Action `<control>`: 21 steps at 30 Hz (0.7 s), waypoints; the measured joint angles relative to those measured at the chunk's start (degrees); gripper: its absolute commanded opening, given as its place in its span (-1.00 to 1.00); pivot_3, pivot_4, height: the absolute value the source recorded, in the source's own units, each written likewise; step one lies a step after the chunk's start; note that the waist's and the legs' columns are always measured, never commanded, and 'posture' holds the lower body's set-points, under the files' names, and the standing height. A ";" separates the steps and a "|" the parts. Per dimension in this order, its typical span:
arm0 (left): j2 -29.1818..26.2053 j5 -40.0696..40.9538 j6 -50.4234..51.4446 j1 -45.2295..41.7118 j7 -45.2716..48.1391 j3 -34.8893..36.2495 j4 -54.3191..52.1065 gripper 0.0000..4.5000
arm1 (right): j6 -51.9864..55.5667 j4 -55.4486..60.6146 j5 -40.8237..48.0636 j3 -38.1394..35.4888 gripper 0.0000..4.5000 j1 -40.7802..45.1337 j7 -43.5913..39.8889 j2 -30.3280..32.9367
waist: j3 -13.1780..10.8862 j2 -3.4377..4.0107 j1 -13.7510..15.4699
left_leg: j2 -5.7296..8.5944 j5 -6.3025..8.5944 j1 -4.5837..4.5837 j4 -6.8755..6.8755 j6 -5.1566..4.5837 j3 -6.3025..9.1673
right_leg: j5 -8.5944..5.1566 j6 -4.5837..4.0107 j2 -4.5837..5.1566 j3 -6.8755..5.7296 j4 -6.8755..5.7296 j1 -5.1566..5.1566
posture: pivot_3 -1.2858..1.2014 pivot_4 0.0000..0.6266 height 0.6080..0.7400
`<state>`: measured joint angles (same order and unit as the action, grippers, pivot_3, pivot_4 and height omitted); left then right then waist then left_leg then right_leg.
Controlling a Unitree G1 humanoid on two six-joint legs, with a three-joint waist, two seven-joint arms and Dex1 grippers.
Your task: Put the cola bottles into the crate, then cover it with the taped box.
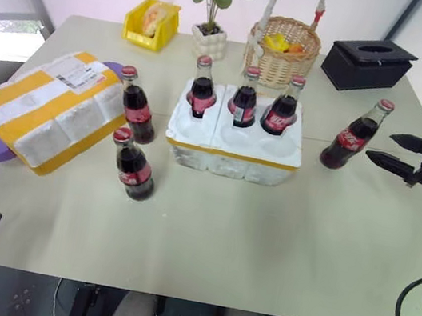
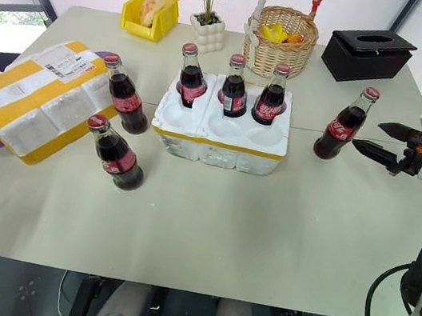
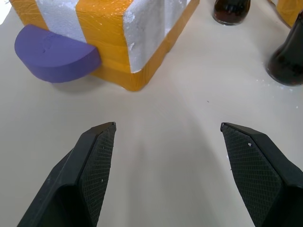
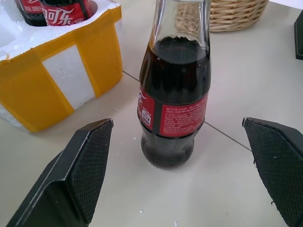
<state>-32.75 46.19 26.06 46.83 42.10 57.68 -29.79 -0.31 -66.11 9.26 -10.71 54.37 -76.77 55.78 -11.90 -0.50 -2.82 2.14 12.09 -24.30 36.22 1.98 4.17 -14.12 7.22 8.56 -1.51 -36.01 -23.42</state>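
Textured black right pincer point(image 4: 177, 175) flanks glass bottle point(image 4: 174, 94).

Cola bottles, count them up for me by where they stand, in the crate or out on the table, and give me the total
In the crate: 3 cola bottles
Out on the table: 3 cola bottles
Total: 6

Glossy glass cola bottles point(image 1: 356, 136), grainy styrofoam crate point(image 1: 234, 142), woven wicker basket point(image 1: 282, 52), matt table point(image 1: 262, 240).
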 measured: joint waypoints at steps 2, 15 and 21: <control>-0.23 -0.30 -0.01 -0.14 -0.04 0.00 0.00 0.64 | -0.01 0.00 0.02 -0.07 1.00 -0.22 0.00 0.02 | 0.00 0.00 0.16 | 0.00 0.00 0.00 0.00 0.00 0.00 | 0.00 0.00 0.00 0.00 0.00 0.00 | 0.03 -0.52 1.00; -0.66 -0.78 0.72 -1.09 -0.71 0.00 0.56 0.98 | -0.15 -0.58 0.05 -0.35 1.00 -1.44 0.84 0.05 | 0.00 0.00 0.27 | -0.02 0.00 0.02 0.00 -0.01 -0.05 | 0.00 0.00 0.00 0.00 -0.02 0.02 | 0.03 -0.52 1.00; -0.99 2.09 2.30 -3.05 -1.23 0.10 0.57 0.98 | 0.49 -0.63 0.07 -0.37 1.00 -1.09 0.31 0.46 | 0.00 0.00 0.26 | -0.02 -0.01 0.03 0.01 -0.01 -0.06 | 0.00 0.00 0.00 0.02 -0.04 0.02 | 0.03 -0.52 1.00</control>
<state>-33.74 48.28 28.36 43.79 40.87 57.78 -29.22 0.18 -66.73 9.33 -11.08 53.29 -76.46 56.24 -11.90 -0.50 -2.56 2.12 12.09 -24.28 36.23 1.97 4.12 -14.11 7.23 8.56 -1.49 -36.05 -23.41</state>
